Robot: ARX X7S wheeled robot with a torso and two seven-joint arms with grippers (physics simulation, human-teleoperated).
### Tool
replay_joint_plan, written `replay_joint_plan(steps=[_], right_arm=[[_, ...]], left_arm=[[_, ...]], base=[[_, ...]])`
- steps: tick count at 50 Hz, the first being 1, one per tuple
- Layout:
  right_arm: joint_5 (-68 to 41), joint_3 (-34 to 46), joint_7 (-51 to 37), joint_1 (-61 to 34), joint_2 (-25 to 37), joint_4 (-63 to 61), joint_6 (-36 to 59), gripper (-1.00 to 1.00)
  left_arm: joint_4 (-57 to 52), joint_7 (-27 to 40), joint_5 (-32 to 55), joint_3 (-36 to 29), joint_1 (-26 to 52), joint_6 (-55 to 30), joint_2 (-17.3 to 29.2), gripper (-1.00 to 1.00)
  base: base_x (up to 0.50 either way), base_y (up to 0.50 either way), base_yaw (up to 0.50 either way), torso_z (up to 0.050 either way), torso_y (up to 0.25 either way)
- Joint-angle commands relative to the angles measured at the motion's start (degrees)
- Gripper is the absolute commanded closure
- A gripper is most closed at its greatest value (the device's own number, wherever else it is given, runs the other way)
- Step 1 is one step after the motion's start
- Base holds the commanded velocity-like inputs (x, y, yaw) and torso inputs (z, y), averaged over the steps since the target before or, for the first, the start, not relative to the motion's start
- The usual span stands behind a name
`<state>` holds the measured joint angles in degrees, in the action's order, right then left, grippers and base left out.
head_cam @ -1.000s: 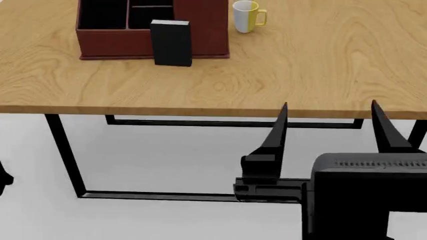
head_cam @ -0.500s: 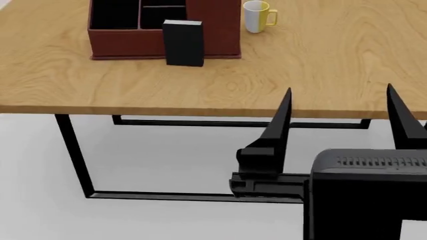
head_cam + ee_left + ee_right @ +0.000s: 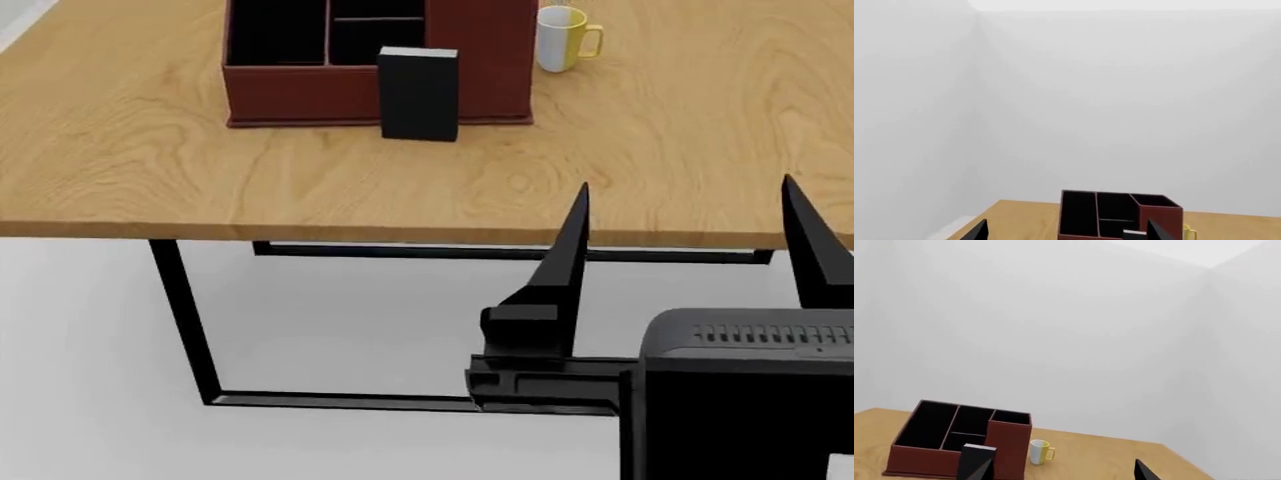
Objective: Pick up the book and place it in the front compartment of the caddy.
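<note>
Head view: your right gripper (image 3: 687,235) gapes wide, empty, well short of the book (image 3: 419,93). Book stands upright against the caddy (image 3: 307,93); a clumsy approach topples it. Left fingers: open and empty in the left wrist view.

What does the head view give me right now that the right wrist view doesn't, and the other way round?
Only the head view shows the table's near edge and black legs, the floor beneath, and much of the right end effector, open and short of the table edge. Only the right wrist view shows the white walls behind the table and the caddy's tall right-hand section in profile; of the end effector it catches just the fingertips. Both show the book standing upright against the caddy's front wall, the partitioned black interior, and the white-and-yellow mug beside the caddy.
</note>
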<state>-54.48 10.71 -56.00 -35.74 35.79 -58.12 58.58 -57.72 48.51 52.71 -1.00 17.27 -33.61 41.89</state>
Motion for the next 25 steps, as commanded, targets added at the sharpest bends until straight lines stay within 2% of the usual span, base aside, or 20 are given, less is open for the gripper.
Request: replay_joint_plan(steps=[1,25], right_arm=[[0.46,1.55,-0.58,-0.01,0.55,1.19,-1.98,-1.0],[1.88,4.49,-0.82,-2.05,-0.85,3.73,-2.67,-1.0]], left_arm=[[0.18,0.36,0.24,-1.05,0.43,0.59,0.44,-1.0],[0.58,0.64,0.07,-1.86,0.34,1.98,1.29,-1.0]], base=[[0.24,0.11,0.0,0.0,0.0],[0.26,0.07,0.0,0.0,0.0]])
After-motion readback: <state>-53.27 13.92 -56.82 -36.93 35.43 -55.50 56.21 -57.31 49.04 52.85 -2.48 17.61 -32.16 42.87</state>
